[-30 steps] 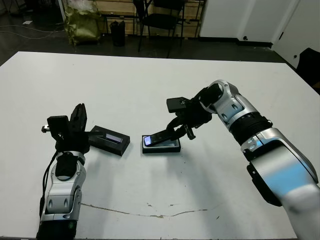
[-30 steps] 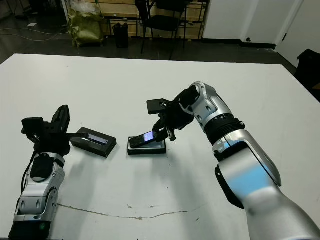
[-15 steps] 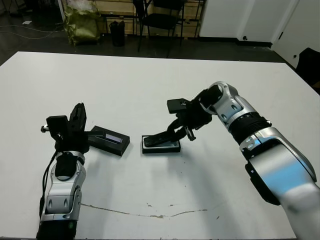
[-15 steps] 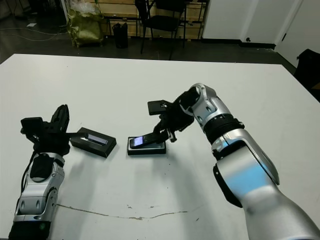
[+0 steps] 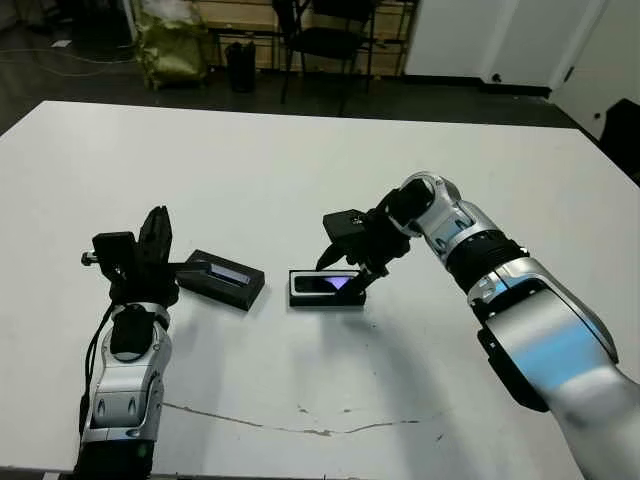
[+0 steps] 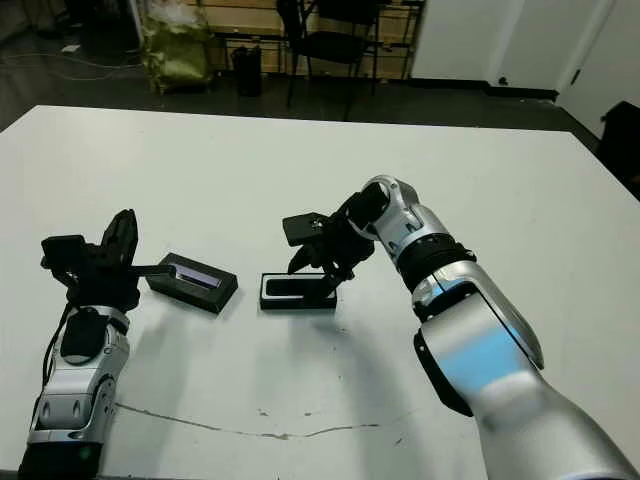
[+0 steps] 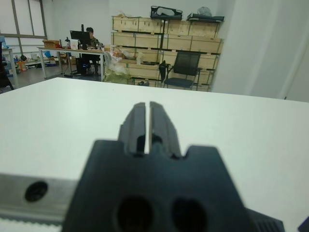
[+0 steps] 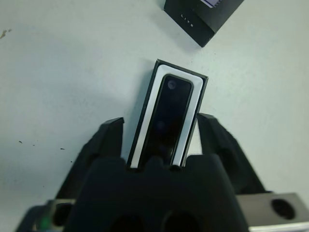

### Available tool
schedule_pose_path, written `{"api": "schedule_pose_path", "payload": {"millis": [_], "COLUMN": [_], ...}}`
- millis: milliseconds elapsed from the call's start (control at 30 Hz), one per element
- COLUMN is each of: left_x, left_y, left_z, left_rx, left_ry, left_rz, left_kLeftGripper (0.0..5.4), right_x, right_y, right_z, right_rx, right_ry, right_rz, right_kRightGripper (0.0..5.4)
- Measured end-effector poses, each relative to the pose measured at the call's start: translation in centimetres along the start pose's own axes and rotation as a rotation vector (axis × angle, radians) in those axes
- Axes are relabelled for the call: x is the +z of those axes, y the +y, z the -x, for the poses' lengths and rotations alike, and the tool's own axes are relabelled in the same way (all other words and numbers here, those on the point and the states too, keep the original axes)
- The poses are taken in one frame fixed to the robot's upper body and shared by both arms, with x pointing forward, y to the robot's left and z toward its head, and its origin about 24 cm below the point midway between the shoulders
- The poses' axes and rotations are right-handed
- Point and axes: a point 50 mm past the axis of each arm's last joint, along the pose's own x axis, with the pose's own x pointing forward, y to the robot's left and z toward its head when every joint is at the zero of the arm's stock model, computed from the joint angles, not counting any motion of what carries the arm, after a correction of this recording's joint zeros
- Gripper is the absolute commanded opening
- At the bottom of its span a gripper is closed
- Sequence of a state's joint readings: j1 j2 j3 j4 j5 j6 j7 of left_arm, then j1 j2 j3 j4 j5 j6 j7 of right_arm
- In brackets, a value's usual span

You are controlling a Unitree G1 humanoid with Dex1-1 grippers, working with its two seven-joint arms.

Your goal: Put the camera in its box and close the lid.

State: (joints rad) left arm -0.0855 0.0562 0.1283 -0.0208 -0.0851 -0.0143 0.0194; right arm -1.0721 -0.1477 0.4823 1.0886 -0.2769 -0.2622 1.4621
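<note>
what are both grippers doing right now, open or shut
Left gripper: shut, holding nothing.
Right gripper: open, fingers either side of the box, camera lying inside.

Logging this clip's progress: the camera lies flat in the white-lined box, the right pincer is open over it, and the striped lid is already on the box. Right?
Not quite. The lid is not on the box; it lies apart on the table, near the left pincer, as the left eye view shows. The rest holds: the camera lies flat in the box, with the right pincer open over it.
</note>
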Motion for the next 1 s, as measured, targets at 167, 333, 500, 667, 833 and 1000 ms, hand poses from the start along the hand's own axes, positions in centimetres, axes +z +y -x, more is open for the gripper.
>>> {"api": "schedule_pose_path", "payload": {"millis": [167,333,500,667,833,1000], "left_x": [0.0,-0.1,0.0,0.0,0.0,0.3], "left_y": [0.0,0.0,0.0,-0.1,-0.1,0.0], "left_z": [0.0,0.0,0.0,0.0,0.0,-0.1], "left_rx": [0.0,0.001,0.002,0.003,-0.003,-0.01], "left_ry": [0.0,0.003,0.003,-0.001,-0.003,-0.011], "left_rz": [0.0,0.008,0.006,0.004,0.005,0.003], "left_kLeftGripper": [0.0,0.0,0.0,0.0,0.0,0.0], "right_x": [0.3,0.5,0.7,0.2,-1.8,-4.0], "right_y": [-0.3,-0.8,-2.0,-2.7,-1.4,0.7], "right_z": [0.4,1.4,4.3,8.3,9.1,8.5], "right_rx": [-0.026,-0.07,-0.277,-0.665,-0.878,-1.028], "right_ry": [0.001,-0.005,-0.115,-0.367,-0.525,-0.56], "right_rz": [0.003,-0.04,-0.154,-0.339,-0.468,-0.511], "right_kRightGripper": [4.93,5.38,5.38,5.03,3.9,2.75]}}
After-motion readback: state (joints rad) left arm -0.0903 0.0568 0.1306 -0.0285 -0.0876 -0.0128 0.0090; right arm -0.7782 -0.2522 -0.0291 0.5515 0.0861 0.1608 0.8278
